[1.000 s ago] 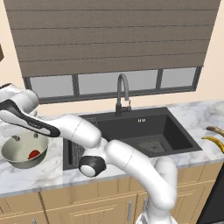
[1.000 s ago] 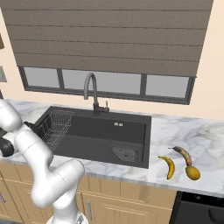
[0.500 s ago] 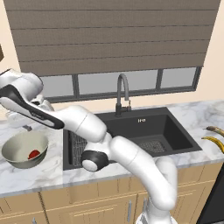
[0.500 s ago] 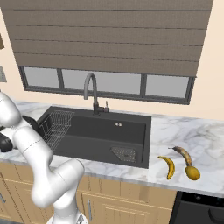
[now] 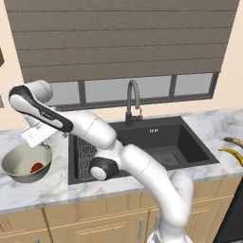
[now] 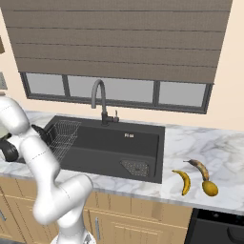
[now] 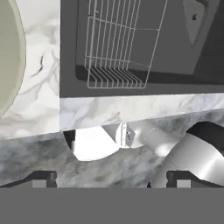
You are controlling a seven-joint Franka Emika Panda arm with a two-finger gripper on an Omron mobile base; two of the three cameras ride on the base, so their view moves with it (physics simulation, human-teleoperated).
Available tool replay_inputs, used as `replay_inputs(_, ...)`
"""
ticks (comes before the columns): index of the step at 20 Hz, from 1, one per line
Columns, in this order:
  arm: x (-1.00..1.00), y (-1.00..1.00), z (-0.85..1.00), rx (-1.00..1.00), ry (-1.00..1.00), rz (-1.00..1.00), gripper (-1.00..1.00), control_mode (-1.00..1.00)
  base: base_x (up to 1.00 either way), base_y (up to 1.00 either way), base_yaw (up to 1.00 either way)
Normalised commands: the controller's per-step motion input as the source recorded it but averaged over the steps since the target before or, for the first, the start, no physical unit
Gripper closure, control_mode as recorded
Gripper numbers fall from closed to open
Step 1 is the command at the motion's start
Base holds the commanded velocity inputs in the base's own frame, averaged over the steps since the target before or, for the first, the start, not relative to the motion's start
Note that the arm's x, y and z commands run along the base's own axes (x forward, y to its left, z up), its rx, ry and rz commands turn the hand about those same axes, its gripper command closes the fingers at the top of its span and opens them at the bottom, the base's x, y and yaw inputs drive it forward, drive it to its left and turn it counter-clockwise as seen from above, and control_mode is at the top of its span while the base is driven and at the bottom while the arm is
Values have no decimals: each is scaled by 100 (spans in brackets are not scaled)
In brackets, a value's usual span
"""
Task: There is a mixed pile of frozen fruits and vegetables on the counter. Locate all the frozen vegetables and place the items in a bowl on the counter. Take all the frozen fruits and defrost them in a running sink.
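Even, shadowless rendered light, sharp throughout, no glare, coarse pixels at edges.

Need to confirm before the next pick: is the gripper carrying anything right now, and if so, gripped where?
Nothing is held. The gripper is open with nothing between its tips; the red vegetable lies in the bowl.
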Motion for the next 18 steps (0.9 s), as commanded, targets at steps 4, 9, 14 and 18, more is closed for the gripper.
replay_inputs(4, -8, -60, -28, -21, 49, 0, -100, -100, 0, 0, 0)
replay_inputs(9, -23, -91, -12, -4, 25, -5, -100, -100, 0, 0, 0)
replay_inputs(14, -40, -100, -2, 13, -3, 2, -100, -100, 0, 0, 0)
replay_inputs(18, -32, -98, -4, 19, -22, 7, -100, -100, 0, 0, 0)
